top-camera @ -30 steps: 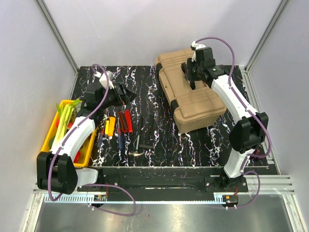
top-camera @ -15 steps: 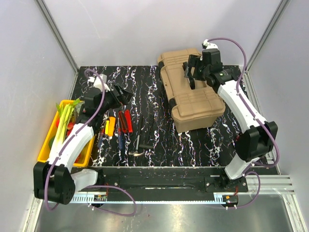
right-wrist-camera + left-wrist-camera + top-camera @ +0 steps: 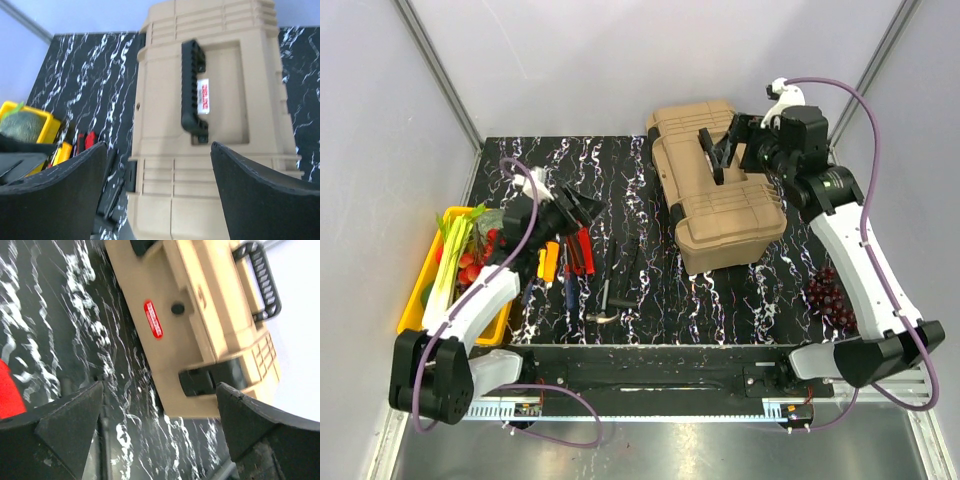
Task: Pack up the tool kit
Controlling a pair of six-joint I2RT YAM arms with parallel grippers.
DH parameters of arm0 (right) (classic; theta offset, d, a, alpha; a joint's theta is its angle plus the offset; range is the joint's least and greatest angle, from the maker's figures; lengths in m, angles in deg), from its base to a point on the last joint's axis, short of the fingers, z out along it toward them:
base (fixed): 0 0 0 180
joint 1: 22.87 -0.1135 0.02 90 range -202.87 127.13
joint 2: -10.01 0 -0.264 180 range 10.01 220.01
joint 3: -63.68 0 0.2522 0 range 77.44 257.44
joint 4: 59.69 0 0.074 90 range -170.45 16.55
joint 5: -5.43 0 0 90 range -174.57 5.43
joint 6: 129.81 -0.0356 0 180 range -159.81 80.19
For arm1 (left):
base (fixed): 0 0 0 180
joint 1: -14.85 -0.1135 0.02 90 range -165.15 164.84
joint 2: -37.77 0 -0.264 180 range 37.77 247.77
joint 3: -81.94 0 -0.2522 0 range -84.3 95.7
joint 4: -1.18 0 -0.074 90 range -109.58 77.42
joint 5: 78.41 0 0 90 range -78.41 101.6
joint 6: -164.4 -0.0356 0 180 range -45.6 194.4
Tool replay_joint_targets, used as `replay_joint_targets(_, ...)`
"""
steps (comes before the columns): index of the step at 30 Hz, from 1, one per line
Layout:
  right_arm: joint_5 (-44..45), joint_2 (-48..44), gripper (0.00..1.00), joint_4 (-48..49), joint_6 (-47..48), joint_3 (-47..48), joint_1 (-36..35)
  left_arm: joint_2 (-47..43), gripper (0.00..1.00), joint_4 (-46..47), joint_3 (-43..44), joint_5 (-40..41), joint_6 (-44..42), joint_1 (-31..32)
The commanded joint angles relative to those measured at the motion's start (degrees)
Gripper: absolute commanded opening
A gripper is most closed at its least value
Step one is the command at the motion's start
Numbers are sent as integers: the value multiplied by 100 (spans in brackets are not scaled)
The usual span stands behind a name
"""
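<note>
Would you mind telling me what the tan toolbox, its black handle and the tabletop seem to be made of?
The toolbox looks like moulded matte plastic: ribbed panels, rounded edges, uniform tan colour. Its handle seems hard black plastic, ridged for grip. The tabletop shows a black, white-veined marble pattern; stone or printed sheet, I cannot tell.

Matt tan plastic toolbox point(image 3: 210, 150), ribbed black plastic handle point(image 3: 192, 90), glossy black marbled table point(image 3: 620, 180)
</note>
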Motion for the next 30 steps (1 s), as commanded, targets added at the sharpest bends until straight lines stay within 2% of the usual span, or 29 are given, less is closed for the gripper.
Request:
replay_joint_targets(1, -772, -330, 90, -581, 162, -418, 11, 344, 99, 2072, -808, -315, 1432, 470)
replay_joint_targets(7, -1397, -796, 91, -502, -4, -1166, 11, 1257, 99, 3620, -819, -69, 2188, 1191)
replay_joint_targets(10, -1336, -902, 91, -423, -215, -1465, 11, 1986, 99, 5051, -950, 150, 3258, 1437)
replay_joint_targets(15, -1072, -1051, 91, -125, -742, -1808, 11, 2972, 99, 6557, -1380, 1431, 4947, 1842)
replay_joint_targets(18, -817, -1113, 91, -36, -945, -1905, 11, 3227, 99, 6884, -1408, 1837, 5458, 2009)
replay_joint_targets(25, -676, -1060, 89, -36, -1033, -1905, 11, 3649, 99, 6831, -960, 2602, 6495, 2623)
replay_joint_targets(30, -623, -1086, 89, 17, -1095, -1835, 11, 3992, 99, 6840, -696, 3060, 6909, 3002)
